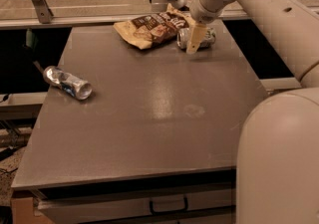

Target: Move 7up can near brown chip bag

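Nearest, the robot's pale body (279, 168) fills the right corner, and the grey table (149, 133) stretches away from it. At the table's left edge lies a crushed can (67, 82), well apart from the rest and no obstacle. At the far side the 7up can (208, 37) lies on its side just beside the brown chip bag (149, 28), so the move looks essentially done. The gripper (194, 42) sits at the can; whether it clasps it or has let go cannot be told. Withdrawing cleanly seems all that remains.
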`<state>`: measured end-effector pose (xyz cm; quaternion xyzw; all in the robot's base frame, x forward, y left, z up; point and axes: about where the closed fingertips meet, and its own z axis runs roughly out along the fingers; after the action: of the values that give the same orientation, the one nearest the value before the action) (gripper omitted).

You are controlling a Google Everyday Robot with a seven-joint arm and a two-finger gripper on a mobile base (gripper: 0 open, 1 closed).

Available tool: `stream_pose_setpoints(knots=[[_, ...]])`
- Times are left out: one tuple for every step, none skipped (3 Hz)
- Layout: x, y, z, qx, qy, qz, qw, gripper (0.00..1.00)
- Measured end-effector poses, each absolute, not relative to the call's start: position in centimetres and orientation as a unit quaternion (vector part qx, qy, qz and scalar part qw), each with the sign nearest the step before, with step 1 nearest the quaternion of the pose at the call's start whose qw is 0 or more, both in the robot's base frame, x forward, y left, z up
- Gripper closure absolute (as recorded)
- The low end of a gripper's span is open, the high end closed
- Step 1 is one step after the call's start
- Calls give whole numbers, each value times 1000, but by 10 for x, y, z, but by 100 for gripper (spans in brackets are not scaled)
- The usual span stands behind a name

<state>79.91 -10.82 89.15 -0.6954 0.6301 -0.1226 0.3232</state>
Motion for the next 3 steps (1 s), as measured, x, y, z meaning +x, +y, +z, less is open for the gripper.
stream_pose_setpoints(knots=[[798,-116,901,-683,632,-100,352,0],[786,-147,934,-649,625,-63,429,0],[746,-210,973,-609,619,-43,495,0]])
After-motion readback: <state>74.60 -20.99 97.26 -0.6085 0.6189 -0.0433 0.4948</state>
